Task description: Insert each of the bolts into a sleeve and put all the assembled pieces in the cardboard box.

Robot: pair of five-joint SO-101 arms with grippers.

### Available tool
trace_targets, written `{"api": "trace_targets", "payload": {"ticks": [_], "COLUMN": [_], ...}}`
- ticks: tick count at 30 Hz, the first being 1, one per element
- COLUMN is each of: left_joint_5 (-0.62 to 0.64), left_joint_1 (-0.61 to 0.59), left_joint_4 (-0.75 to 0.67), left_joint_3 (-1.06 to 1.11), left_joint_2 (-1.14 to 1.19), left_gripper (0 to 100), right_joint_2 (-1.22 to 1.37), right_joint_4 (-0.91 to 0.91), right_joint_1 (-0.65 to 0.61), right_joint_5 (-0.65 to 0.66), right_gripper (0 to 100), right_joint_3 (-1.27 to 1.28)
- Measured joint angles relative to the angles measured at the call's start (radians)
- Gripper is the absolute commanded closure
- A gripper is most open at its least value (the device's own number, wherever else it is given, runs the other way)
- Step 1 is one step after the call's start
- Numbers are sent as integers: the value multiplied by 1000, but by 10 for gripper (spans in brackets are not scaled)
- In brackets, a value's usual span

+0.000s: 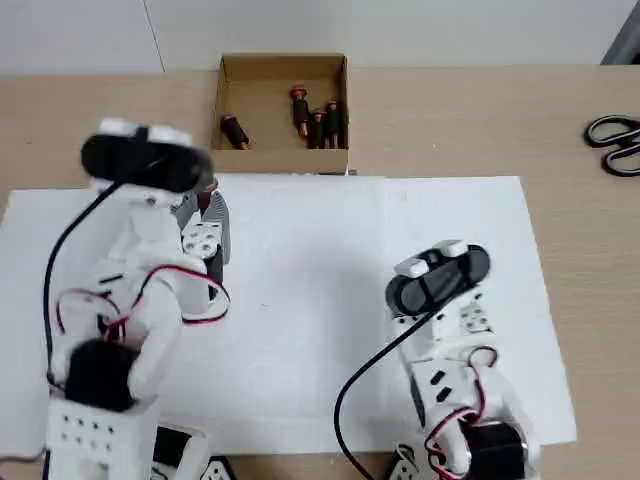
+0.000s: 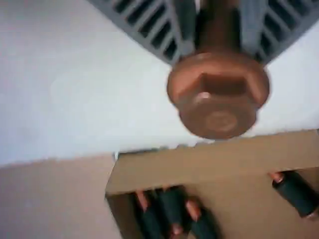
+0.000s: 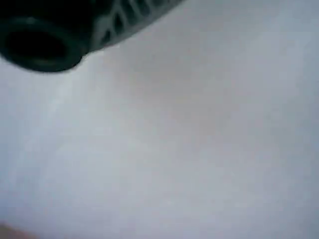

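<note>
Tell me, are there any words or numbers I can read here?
None can be read.
The cardboard box, white paper and sleeve show no print.
The head of the bolt has a faint round mark, too blurred to read.

I see the cardboard box point(image 1: 283, 64) at the counter's point(image 1: 560, 120) far side with four assembled pieces point(image 1: 318, 122) inside, three bunched and one apart. My left arm's tool point(image 1: 206, 207) sits just short of the box's near wall, with a copper bolt point(image 1: 208, 190) at its tip. Scissors point(image 1: 615, 143) lie at the far right.
</note>
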Motion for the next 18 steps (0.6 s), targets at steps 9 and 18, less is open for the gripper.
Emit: {"api": "trace_targets", "payload": {"ticks": [9,18], "left_joint_5": [163,376], "left_joint_1": [31,133], "left_joint_4": [-284,-295], "left_joint_3": [370,468], "left_joint_2": [-287,-443], "left_gripper": [994,994], "right_joint_2": [-9,-9], "right_joint_4": [-157,-264], "right_joint_1": [-187,-368], "right_joint_5": [-98,-101], "right_gripper": [996,996], "right_joint_3": [144,227]}}
